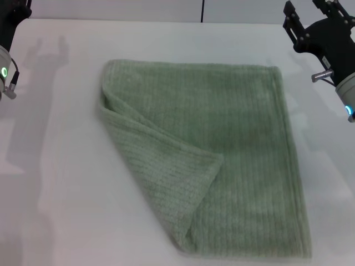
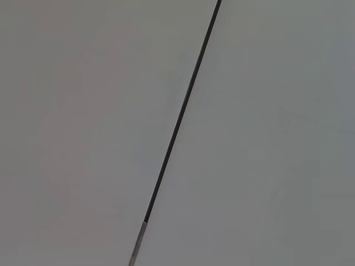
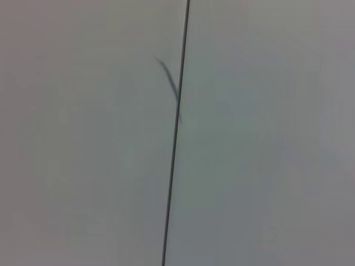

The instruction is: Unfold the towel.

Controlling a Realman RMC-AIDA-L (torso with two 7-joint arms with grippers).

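Nearest me, the towel's (image 1: pixel 222 166) folded-over corner wants pinching at its tip and drawing outward across the surface (image 1: pixel 55 166); right gripper (image 1: pixel 310 25) fingers look spread, holding nothing, the left gripper's (image 1: pixel 6 72) too.

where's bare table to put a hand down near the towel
Bare table runs wide on the left of the towel, below the left gripper. A strip lies behind it. Tighter on the right, under the right gripper.
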